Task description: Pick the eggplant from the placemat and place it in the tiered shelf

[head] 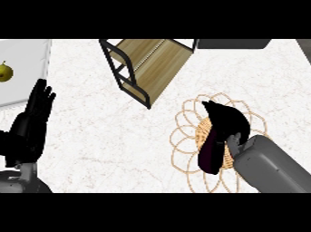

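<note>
A dark purple eggplant [211, 156] lies on the woven placemat [184, 136] at the lower right of the counter. My right hand [226, 118] covers the eggplant's upper part, its fingers curled over it and the thumb on its right side. The tiered shelf [151, 63], black frame with wooden boards, stands at the top centre, up and left of the placemat. My left hand [29, 122] rests open at the left edge, fingers up.
A yellow pear [2, 72] sits on a pale tray [31, 59] at the upper left. A dark object [233, 43] lies along the top edge, right of the shelf. White marbled counter spreads between shelf and placemat.
</note>
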Available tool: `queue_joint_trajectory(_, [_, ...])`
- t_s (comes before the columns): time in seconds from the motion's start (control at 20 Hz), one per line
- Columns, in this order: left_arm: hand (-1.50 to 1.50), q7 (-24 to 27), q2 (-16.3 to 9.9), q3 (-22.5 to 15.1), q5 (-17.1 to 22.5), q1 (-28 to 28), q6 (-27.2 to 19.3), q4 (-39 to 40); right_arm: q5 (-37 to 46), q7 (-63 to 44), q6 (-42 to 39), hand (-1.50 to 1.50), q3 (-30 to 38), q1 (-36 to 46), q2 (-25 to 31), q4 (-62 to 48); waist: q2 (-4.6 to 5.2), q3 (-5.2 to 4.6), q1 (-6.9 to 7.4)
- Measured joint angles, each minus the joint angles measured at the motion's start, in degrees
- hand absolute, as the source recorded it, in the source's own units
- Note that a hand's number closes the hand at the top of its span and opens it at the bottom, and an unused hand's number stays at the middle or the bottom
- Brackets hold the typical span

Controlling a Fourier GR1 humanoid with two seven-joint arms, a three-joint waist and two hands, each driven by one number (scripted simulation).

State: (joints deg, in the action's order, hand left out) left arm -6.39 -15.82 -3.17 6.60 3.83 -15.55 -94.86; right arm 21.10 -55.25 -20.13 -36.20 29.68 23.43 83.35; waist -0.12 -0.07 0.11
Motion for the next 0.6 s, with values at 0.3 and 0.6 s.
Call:
queue_joint_trajectory(0.3, [0.0,-1.7,0.6,1.2,-1.0,1.7,0.9,0.0,3.6,1.6,-1.3,-1.5,2.5,-2.2,-3.9,-1.8,-0.28,-0.21,-0.02])
queue_joint_trajectory(0.6, [0.0,-2.3,0.5,2.4,-0.7,0.8,2.3,-1.2,6.0,4.9,-3.5,1.5,3.2,-2.7,-4.7,-4.8,-0.74,-0.61,0.15])
